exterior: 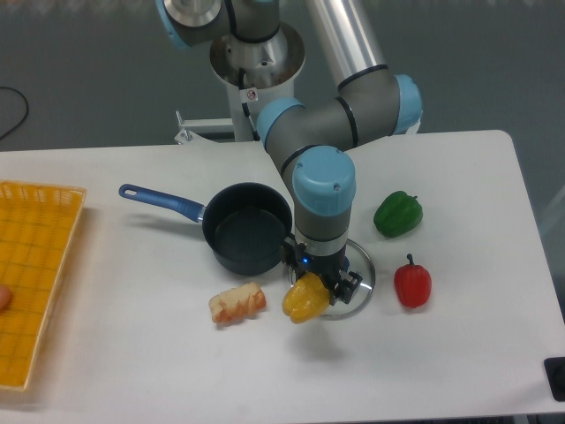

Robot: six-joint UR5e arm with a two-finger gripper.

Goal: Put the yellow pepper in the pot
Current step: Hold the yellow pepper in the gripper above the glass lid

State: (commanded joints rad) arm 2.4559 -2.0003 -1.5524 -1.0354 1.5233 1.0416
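The yellow pepper [304, 299] is glossy and lumpy, hanging tilted just right of the pot's front edge, seemingly lifted a little off the white table. My gripper [316, 284] points down from the arm and is shut on the pepper's upper right side. The pot [246, 237] is a dark round saucepan with a long blue handle [161, 202] pointing left; it stands directly left of the gripper and looks empty.
A glass lid [357, 274] lies under and behind the gripper. A pale bread-like roll [237, 304] lies left of the pepper. A green pepper [397, 214] and a red pepper [412, 283] sit to the right. A yellow basket [35, 265] stands at the left edge.
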